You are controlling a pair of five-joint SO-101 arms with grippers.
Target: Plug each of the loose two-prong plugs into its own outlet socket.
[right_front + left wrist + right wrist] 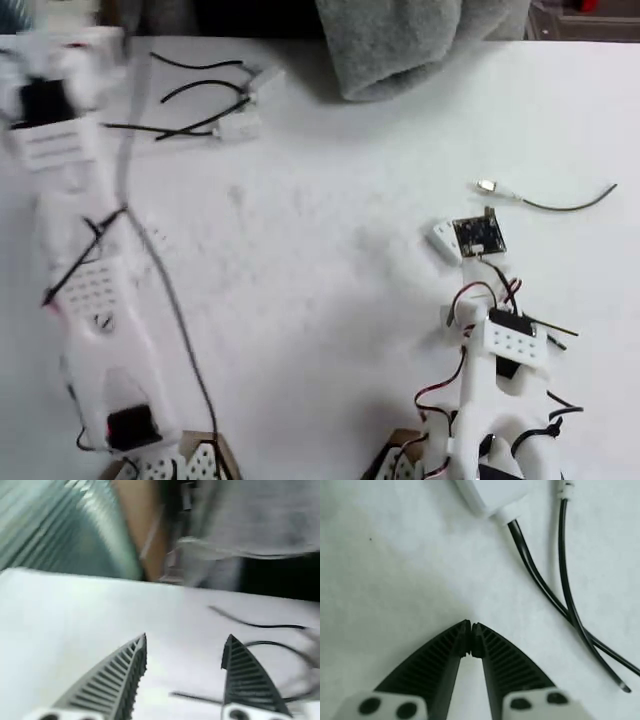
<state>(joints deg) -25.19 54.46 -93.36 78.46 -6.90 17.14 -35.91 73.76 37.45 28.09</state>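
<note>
- Jaws of the left gripper [186, 638] gape wide and hold nothing, near the table's [330, 300] far edge.
- Right gripper [471, 632] is pinched closed and empty, with bare tabletop around it.
- One white plug [495, 492] and two black wires [535, 571] lie just ahead.
- Far-left plug cluster [240, 122]: count unclear.

The table [330, 300] looks matt, the cloth [400, 45] soft, the right hand [471, 631] ribbed plastic, the cables [532, 567] glossy.

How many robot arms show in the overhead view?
2. The left arm stretches along the table's left side toward the far edge; the right arm stands at the near right.
</note>
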